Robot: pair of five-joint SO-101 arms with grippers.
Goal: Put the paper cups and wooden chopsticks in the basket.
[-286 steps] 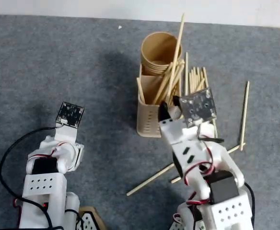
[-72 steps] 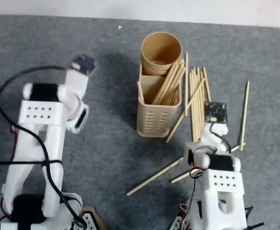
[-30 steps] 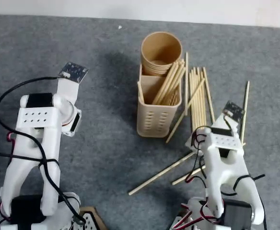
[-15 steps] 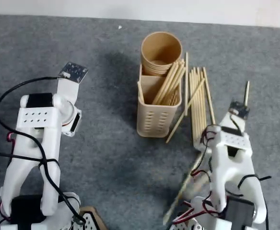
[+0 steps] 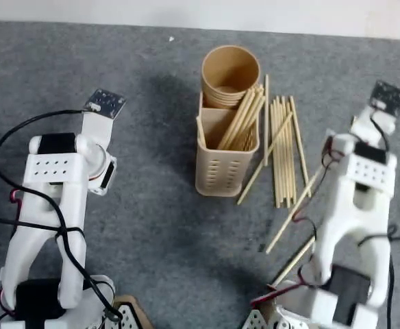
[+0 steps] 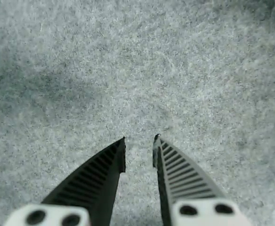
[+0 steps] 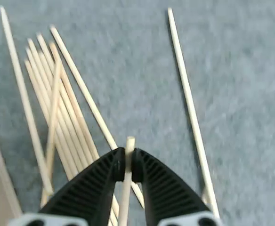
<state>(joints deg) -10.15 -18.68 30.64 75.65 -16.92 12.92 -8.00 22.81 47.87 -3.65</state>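
One pale wooden chopstick (image 7: 129, 142), thin and blunt-ended, is pinched between the closed jaws of the right gripper (image 7: 127, 153). Its end pokes just past the tips, and the rest of its length largely sticks out behind the fingers (image 7: 88, 188). Several loose chopsticks (image 5: 283, 151) lie roughly parallel on the grey carpet (image 5: 152, 226) just beside the slotted basket (image 5: 217, 171). That basket stands near the carpet's far edge and holds stacked paper cups (image 5: 231, 72) and leaning chopsticks (image 5: 244, 120). The left gripper (image 6: 139, 141) hangs over carpet well apart from the basket, jaws slightly parted, gripping nothing.
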